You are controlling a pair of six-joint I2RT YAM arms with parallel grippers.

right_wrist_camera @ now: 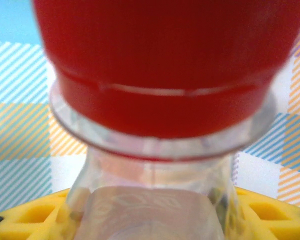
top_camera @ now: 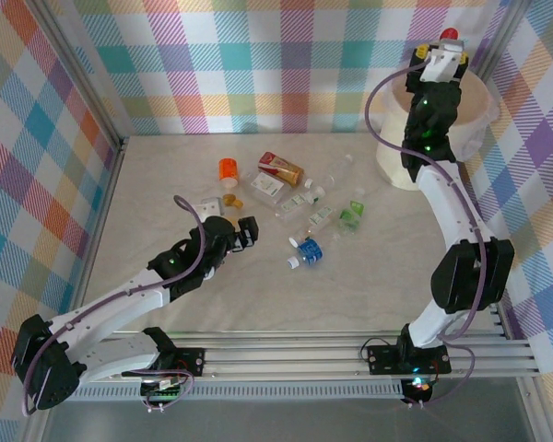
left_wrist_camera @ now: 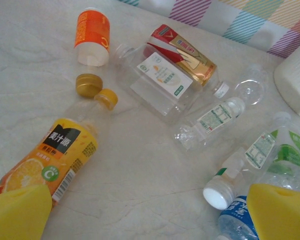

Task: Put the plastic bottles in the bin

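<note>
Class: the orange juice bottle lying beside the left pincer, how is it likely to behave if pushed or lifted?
The orange juice bottle lies on its side and looks round, so a push would probably roll it. Its clear shoulder looks empty, so it is likely light. The glossy label may prove slippery.

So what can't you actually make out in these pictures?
Inside of the bin: top view, right arm and right hand block most of it.
Red-capped bottle body: right wrist view, blurred, cut off below.
Juice bottle base: left wrist view, behind a yellow finger.
</note>
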